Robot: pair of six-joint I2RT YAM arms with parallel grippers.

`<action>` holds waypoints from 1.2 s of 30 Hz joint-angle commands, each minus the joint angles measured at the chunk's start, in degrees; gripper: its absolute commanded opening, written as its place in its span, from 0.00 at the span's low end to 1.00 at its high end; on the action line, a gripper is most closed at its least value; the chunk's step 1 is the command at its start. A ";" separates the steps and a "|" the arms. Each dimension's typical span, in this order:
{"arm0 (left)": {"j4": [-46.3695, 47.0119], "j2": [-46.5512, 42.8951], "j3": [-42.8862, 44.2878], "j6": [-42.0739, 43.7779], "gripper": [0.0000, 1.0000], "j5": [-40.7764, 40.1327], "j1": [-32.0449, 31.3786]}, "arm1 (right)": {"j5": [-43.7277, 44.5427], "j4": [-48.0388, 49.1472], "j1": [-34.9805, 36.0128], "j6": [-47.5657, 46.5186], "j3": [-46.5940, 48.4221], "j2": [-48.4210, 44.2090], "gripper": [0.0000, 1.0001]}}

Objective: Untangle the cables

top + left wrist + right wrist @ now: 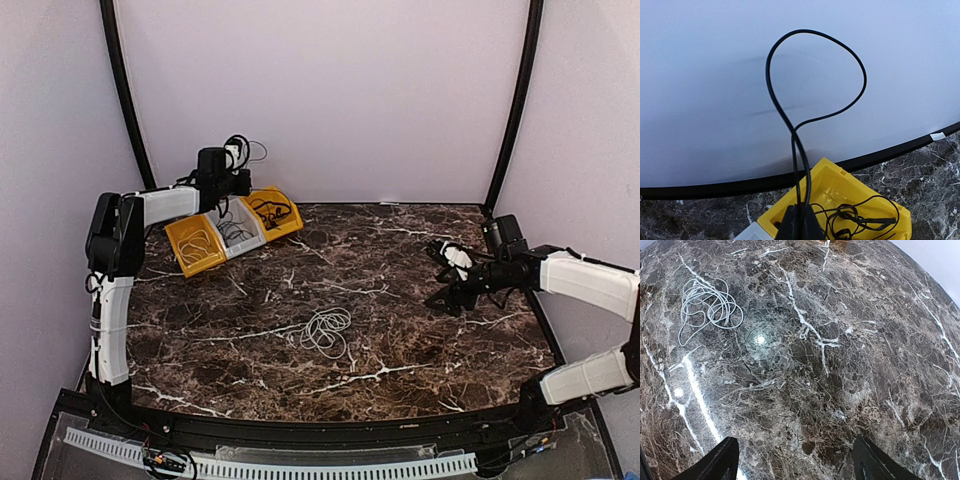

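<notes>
The dark marble surface [400, 320] is mostly bare. That fits a sorting job, I judge: each cord freed goes to the row of three bins [172, 238] at 10 o'clock in the top view.

The left end effector [799, 225] hangs over the yellow bin [830, 185] at the far end of that row. It is clamped together on a black cable [793, 132], whose doubled strands rise from the tips into an open loop against the back wall [715, 100]. It is probably held this high so the slack drops into the bin and not across its rim.

The right end effector [795, 462] sits at 3 o'clock, low over the surface. Its fingers are apart and hold nothing (waiting its turn, I would guess).

A white cable [325, 330] lies in a loose coil just toward 6 o'clock from the middle, well apart from both arms. It is the only cord left out on the surface.

Hard to read:
- The held cable's lower run goes off the bottom of the left wrist view, so I cannot tell whether it joins the black cord lying in the bin.
- The cords in the other two bins are too tangled to count from above.
- Both wrist views show only the finger tips.
</notes>
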 commanded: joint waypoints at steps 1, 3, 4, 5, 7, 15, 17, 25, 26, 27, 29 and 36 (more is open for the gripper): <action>1.41 0.41 1.20 -4.06 0.00 6.22 -0.71 | -1.12 0.27 -0.38 -0.42 0.03 0.35 0.80; 2.25 1.37 1.48 -5.73 0.00 7.27 -1.14 | -1.08 0.21 -0.38 -0.42 0.03 0.48 0.80; 2.62 1.77 1.64 -6.13 0.00 7.45 -1.43 | -1.09 0.20 -0.38 -0.48 0.05 0.52 0.80; 2.70 2.58 2.16 -6.69 0.00 7.53 -1.60 | -0.99 0.25 -0.38 -0.43 0.11 0.58 0.80; 2.52 3.81 2.98 -7.26 0.00 7.25 -2.07 | -0.92 0.19 -0.38 -0.47 0.03 0.50 0.80; 1.10 5.37 3.80 -8.90 0.06 4.23 -2.47 | -0.81 0.19 -0.38 -0.60 -0.06 0.54 0.80; -0.23 5.40 4.52 -8.96 0.11 4.01 -2.47 | -0.79 0.15 -0.39 -0.75 -0.06 0.70 0.80; -2.78 2.86 4.73 -8.30 0.34 1.60 -2.47 | -0.97 -0.38 -0.38 -0.86 0.30 1.19 0.80; -2.68 2.06 4.25 -8.07 0.35 1.80 -2.47 | -0.98 -0.42 -0.38 -0.87 0.30 1.13 0.80; -2.17 1.22 3.99 -7.92 0.35 2.17 -2.47 | -0.93 -0.36 -0.38 -0.86 0.30 1.15 0.80; -0.96 0.28 2.74 -7.86 0.35 3.21 -2.47 | -0.99 -0.43 -0.38 -0.96 0.29 1.13 0.80; 1.55 1.28 2.21 -11.13 0.45 6.19 -2.47 | -1.15 -0.57 -0.43 -1.08 0.30 1.07 0.80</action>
